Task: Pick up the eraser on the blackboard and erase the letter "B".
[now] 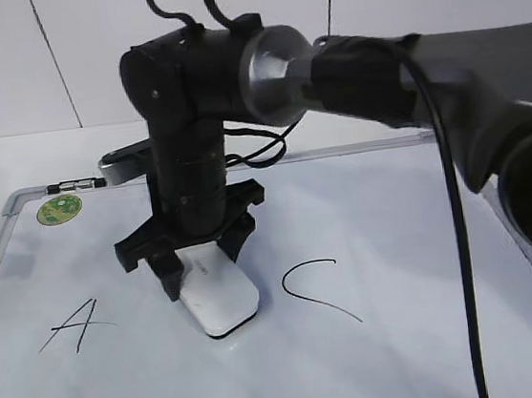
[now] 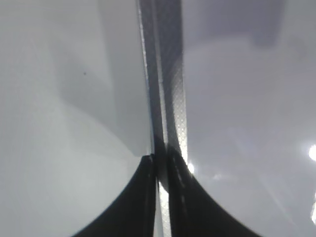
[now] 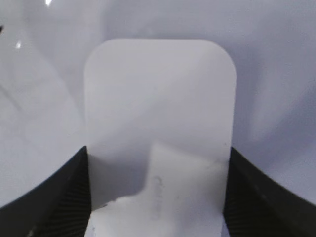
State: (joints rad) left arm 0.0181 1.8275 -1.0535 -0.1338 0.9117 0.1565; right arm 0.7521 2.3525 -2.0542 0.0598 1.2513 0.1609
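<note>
1. Here the right gripper stands straight down over the eraser in the lower middle of the exterior view, its fingers closed against the eraser's two long sides; the right wrist view shows a dark pad touching each side, so the grip looks taken.
2. The eraser's long axis runs away from the wrist, towards the lower right of the exterior view, and its free end sticks out past the fingers.
3. It sits between "A" at lower left and "C" just right of centre, on the board; whether it rests on the surface or is slightly lifted, I cannot tell.
4. No "B" shows; the eraser and arm cover the spot where it would stand, so it may be hidden or wiped.
5. The eraser is a white rounded block with faint grey lettering.
6. The left gripper is far off, its fingers closed on nothing, over the board's grey frame.
</note>
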